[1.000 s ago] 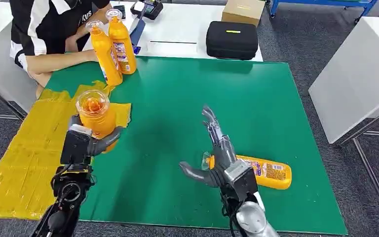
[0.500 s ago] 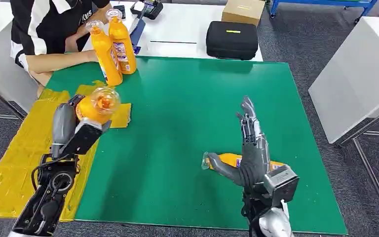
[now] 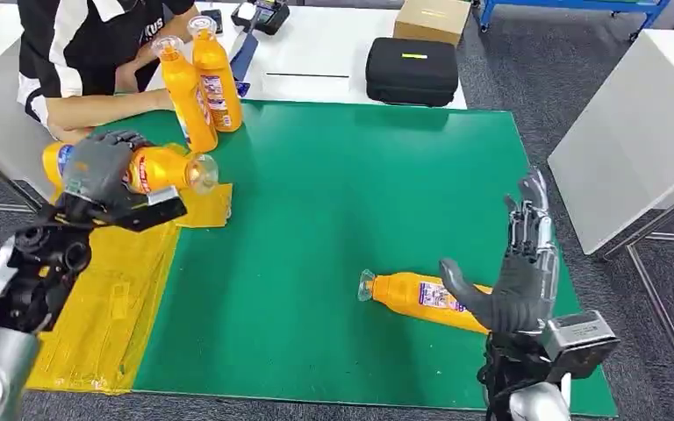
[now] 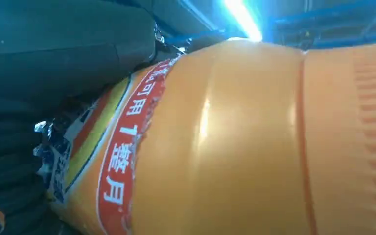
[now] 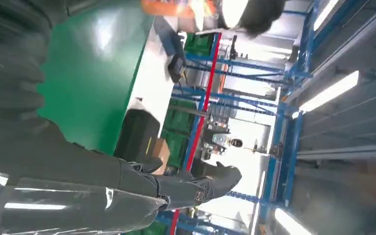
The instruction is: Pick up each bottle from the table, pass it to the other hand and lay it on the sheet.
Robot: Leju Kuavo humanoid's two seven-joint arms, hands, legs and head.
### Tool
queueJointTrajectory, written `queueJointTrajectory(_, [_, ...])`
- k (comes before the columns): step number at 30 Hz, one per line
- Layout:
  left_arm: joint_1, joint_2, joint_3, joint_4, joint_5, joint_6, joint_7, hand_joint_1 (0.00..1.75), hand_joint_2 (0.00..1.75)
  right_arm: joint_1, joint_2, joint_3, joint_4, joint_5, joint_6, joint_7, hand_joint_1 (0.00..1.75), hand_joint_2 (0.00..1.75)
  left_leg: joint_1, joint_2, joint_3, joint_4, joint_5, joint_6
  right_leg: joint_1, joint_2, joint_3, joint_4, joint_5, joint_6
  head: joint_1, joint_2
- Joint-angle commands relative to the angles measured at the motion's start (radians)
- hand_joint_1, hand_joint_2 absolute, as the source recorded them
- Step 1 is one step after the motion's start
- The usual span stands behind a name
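My left hand [image 3: 96, 167] grips an orange bottle [image 3: 154, 168] that lies on its side above the yellow sheet [image 3: 79, 289], its cap toward the green mat; the same bottle [image 4: 235, 142] looms close in the left wrist view. A second orange bottle [image 3: 426, 299] lies on the green mat [image 3: 333, 193] at the front right. My right hand [image 3: 518, 272] stands beside that bottle's base with its fingers up and spread, holding nothing. Two more orange bottles [image 3: 200, 79] stand upright at the mat's far left corner.
A person in a black and white shirt [image 3: 79, 44] sits at the far left, forearm by the upright bottles. A black case [image 3: 412, 70] and a cardboard box [image 3: 433, 17] lie on the white table behind. A white table [image 3: 641, 132] stands to the right.
My left hand has tipped its bottle from upright onto its side and carried it left over the sheet. My right hand has drawn back to the right, off the lying bottle.
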Motion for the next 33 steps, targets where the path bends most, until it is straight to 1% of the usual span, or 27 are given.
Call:
queueJointTrajectory(1, [-0.259,0.049,-0.176,0.427,-0.17,0.016,0.098,1.75,1.75,0.039,0.056,-0.072,-0.06,0.025,0.02,0.025,0.0,1.75,0.001,-0.002,0.004,0.001,-0.002,0.0,0.001,-0.001,0.004,0.001,-0.003,-0.005,0.0,0.0])
queueJointTrajectory(3, [-0.274,0.055,-0.2,0.452,-0.216,0.017,0.129,1.75,1.75,0.039,0.062,-0.077,-0.06,0.027,0.023,0.028,0.0,1.75,0.001,-0.002,0.007,0.002,-0.005,0.0,0.002,0.0,0.007,0.003,-0.005,-0.008,0.0,0.0])
queueJointTrajectory(4, [-0.276,0.056,-0.199,0.453,-0.216,0.018,0.129,1.75,1.75,0.038,0.063,-0.076,-0.059,0.027,0.023,0.028,0.0,1.75,0.001,-0.001,0.004,0.001,-0.002,0.0,0.001,0.0,0.004,0.001,-0.003,-0.005,0.0,0.0])
queueJointTrajectory(5, [-0.281,0.059,-0.214,0.463,-0.236,0.008,0.136,1.75,1.75,0.035,0.063,-0.077,-0.056,0.029,0.024,0.029,0.0,1.75,0.001,-0.001,0.007,0.002,-0.004,0.0,0.002,0.0,0.007,0.002,-0.004,-0.007,0.001,0.0])
queueJointTrajectory(6, [-0.286,0.061,-0.225,0.472,-0.251,0.0,0.146,1.75,1.75,0.029,0.064,-0.079,-0.05,0.029,0.024,0.03,0.0,1.75,0.001,-0.001,0.004,0.001,-0.003,0.0,0.001,0.0,0.004,0.001,-0.003,-0.005,0.0,0.0])
queueJointTrajectory(7, [-0.285,0.063,-0.225,0.473,-0.251,-0.001,0.146,1.75,1.75,0.028,0.064,-0.078,-0.05,0.03,0.025,0.03,0.0,1.75,0.001,-0.001,0.006,0.002,-0.004,0.0,0.002,0.0,0.006,0.002,-0.004,-0.007,0.0,0.0])
queueJointTrajectory(8, [-0.292,0.061,-0.228,0.488,-0.256,-0.019,0.148,1.75,1.75,0.017,0.066,-0.08,-0.04,0.03,0.025,0.03,0.0,1.75,0.001,-0.001,0.005,0.001,-0.003,0.0,0.002,0.0,0.005,0.001,-0.003,-0.006,0.0,0.0])
queueJointTrajectory(9, [-0.291,0.06,-0.228,0.495,-0.257,-0.027,0.149,1.75,1.75,0.012,0.067,-0.079,-0.034,0.033,0.027,0.03,0.0,1.75,0.001,0.0,0.002,0.0,-0.002,0.0,0.001,0.0,0.002,0.0,-0.002,-0.004,0.0,0.0])
queueJointTrajectory(10, [-0.288,0.06,-0.229,0.499,-0.259,-0.029,0.149,1.75,1.75,0.007,0.068,-0.078,-0.03,0.034,0.028,0.03,0.0,1.75,0.001,0.0,0.006,0.001,-0.004,0.0,0.002,0.001,0.006,0.001,-0.003,-0.007,0.0,0.0])
queueJointTrajectory(11, [-0.284,0.061,-0.23,0.501,-0.261,-0.027,0.151,1.75,1.75,0.002,0.068,-0.076,-0.022,0.035,0.029,0.032,0.0,1.75,0.001,0.001,0.003,0.0,-0.002,0.0,0.001,0.001,0.003,0.0,-0.001,-0.004,0.0,0.0])
queueJointTrajectory(12, [-0.281,0.06,-0.23,0.502,-0.261,-0.025,0.151,1.75,1.75,0.001,0.069,-0.076,-0.02,0.035,0.029,0.032,0.0,1.75,0.001,0.0,0.006,0.001,-0.004,0.0,0.001,0.002,0.006,0.001,-0.003,-0.007,0.0,0.0])
queueJointTrajectory(13, [-0.281,0.06,-0.23,0.502,-0.261,-0.025,0.151,1.75,1.75,0.001,0.069,-0.076,-0.02,0.035,0.029,0.032,0.0,1.75,0.001,0.001,0.002,0.0,-0.001,0.0,0.001,0.001,0.002,0.0,-0.001,-0.003,0.001,0.0])
queueJointTrajectory(14, [-0.279,0.06,-0.23,0.502,-0.261,-0.024,0.152,1.75,1.75,0.001,0.068,-0.075,-0.017,0.037,0.031,0.033,0.0,1.75,0.001,0.0,0.006,0.001,-0.004,0.0,0.002,0.002,0.006,0.001,-0.003,-0.007,0.0,0.0])
queueJointTrajectory(15, [-0.273,0.058,-0.229,0.501,-0.259,-0.021,0.149,1.75,1.75,0.0,0.068,-0.075,-0.015,0.039,0.032,0.033,0.0,1.75,0.001,0.0,0.007,0.002,-0.004,0.0,0.002,0.002,0.007,0.002,-0.004,-0.007,0.0,0.0])
queueJointTrajectory(17, [-0.263,0.055,-0.226,0.502,-0.254,-0.021,0.146,1.75,1.75,0.0,0.068,-0.075,-0.011,0.039,0.032,0.033,0.0,1.75,0.001,0.0,0.003,0.0,-0.002,0.0,0.001,0.001,0.003,0.0,-0.002,-0.004,0.0,0.0])
queueJointTrajectory(18, [-0.253,0.054,-0.225,0.504,-0.254,-0.024,0.149,1.75,1.75,0.0,0.068,-0.073,-0.006,0.04,0.033,0.033,0.0,1.75,0.001,0.0,0.006,0.001,-0.004,0.0,0.001,0.001,0.006,0.001,-0.003,-0.007,0.0,0.0])
queueJointTrajectory(20, [-0.243,0.034,-0.157,0.511,-0.165,-0.077,0.086,1.75,1.75,0.003,0.068,-0.066,0.0,0.041,0.031,0.033,0.0,1.75,0.001,0.001,0.007,0.0,-0.004,0.0,0.001,0.002,0.007,0.0,-0.003,-0.007,0.0,0.0])
queueJointTrajectory(21, [-0.239,0.024,-0.126,0.511,-0.122,-0.107,0.059,1.75,1.75,0.004,0.066,-0.06,0.005,0.04,0.039,0.037,0.0,1.75,0.0,0.0,0.004,0.0,-0.002,0.0,0.001,0.001,0.004,0.0,-0.001,-0.004,0.0,0.0])
queueJointTrajectory(22, [-0.236,0.022,-0.115,0.511,-0.105,-0.128,0.056,1.75,1.75,-0.001,0.063,-0.055,0.014,0.04,0.046,0.041,0.0,1.75,0.001,0.0,0.005,0.0,-0.002,0.0,0.001,0.001,0.005,-0.001,-0.002,-0.005,0.0,0.0])
queueJointTrajectory(23, [-0.232,0.021,-0.109,0.512,-0.097,-0.137,0.056,1.75,1.75,-0.007,0.062,-0.051,0.024,0.041,0.051,0.043,0.0,1.75,0.001,0.0,0.009,0.0,-0.005,0.001,0.001,0.002,0.009,0.0,-0.004,-0.008,0.0,0.0])
queueJointTrajectory(24, [-0.224,0.02,-0.107,0.513,-0.093,-0.139,0.059,1.75,1.75,-0.015,0.063,-0.047,0.034,0.041,0.054,0.045,0.0,1.75,0.001,0.0,0.004,-0.001,-0.002,0.0,0.001,0.001,0.004,-0.001,-0.001,-0.004,0.0,0.0])
queueJointTrajectory(27, [-0.214,0.011,-0.094,0.532,-0.071,-0.181,0.061,1.75,1.75,-0.04,0.065,-0.037,0.065,0.039,0.073,0.05,0.0,1.75,0.001,0.001,0.008,0.0,-0.004,0.001,0.002,0.003,0.008,0.0,-0.003,-0.007,0.0,0.0])
queueJointTrajectory(28, [-0.213,0.006,-0.084,0.537,-0.058,-0.194,0.057,1.75,1.75,-0.047,0.063,-0.033,0.076,0.04,0.079,0.056,0.0,1.75,0.001,0.001,0.014,0.002,-0.008,0.001,0.002,0.003,0.014,0.001,-0.006,-0.012,0.0,0.0])
queueJointTrajectory(29, [-0.212,0.005,-0.085,0.538,-0.057,-0.196,0.057,1.75,1.75,-0.05,0.064,-0.033,0.078,0.04,0.08,0.056,0.0,1.75,0.001,0.001,0.015,0.001,-0.008,0.001,0.002,0.004,0.015,0.001,-0.006,-0.013,0.0,0.0])
queueJointTrajectory(31, [-0.205,-0.003,-0.066,0.55,-0.028,-0.226,0.043,1.75,1.75,-0.061,0.061,-0.021,0.103,0.049,0.093,0.074,0.0,1.75,0.001,0.001,0.006,-0.001,-0.003,0.001,0.001,0.002,0.007,-0.001,-0.002,-0.006,0.0,0.0])
queueJointTrajectory(33, [-0.198,-0.005,-0.067,0.557,-0.027,-0.235,0.044,1.75,1.75,-0.062,0.061,-0.015,0.108,0.054,0.094,0.076,0.0,1.75,0.001,0.0,0.009,0.0,-0.004,0.001,0.001,0.002,0.009,-0.001,-0.003,-0.008,0.0,0.0])
